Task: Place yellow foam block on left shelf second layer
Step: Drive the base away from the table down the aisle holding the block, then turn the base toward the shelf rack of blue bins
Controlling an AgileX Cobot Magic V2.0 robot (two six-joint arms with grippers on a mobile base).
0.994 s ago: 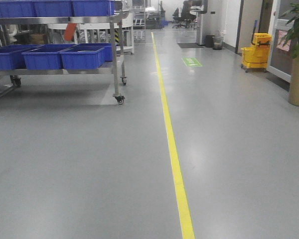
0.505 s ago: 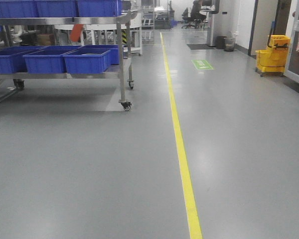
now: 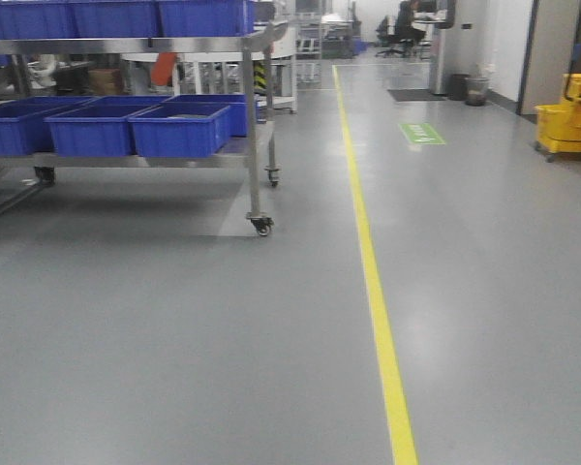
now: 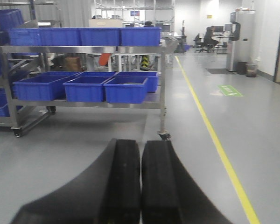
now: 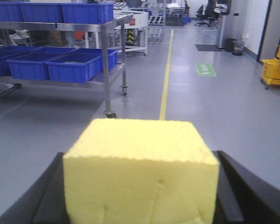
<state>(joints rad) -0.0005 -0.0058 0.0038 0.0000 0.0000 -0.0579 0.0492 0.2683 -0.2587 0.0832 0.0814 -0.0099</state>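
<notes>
Where the jaws of the right gripper (image 5: 141,156) meet the wrist view, they are clenched on the yellow foam block (image 5: 140,182), one dark finger showing at each side and the rest hidden behind it. That block is a round-edged piece of fine-grained foam, matt, with two small dents on its near face; its lower part is cut off by the bottom of the picture. It is held in the air, well apart from the shelf cart (image 3: 252,126). On the left gripper (image 4: 141,144) the jaws are clenched on nothing, two black curved pads pressed flat together along a thin seam. Beyond them the cart is a bare steel frame on small castors (image 3: 261,226), its left end cut off. Blue plastic bins (image 3: 179,131) stand in a row along the front edge of its lower layer, the nearest at the right corner; something greyish lies in that one, too small to tell, and the others show no contents from here. More blue bins (image 3: 203,15) line the upper layer. A glossy grey floor (image 3: 174,339) carries a yellow line (image 3: 378,300) running away, a green marking (image 3: 422,134) to its right, and a yellow mop bucket (image 3: 571,121) cut by the right edge of the right wrist view.
</notes>
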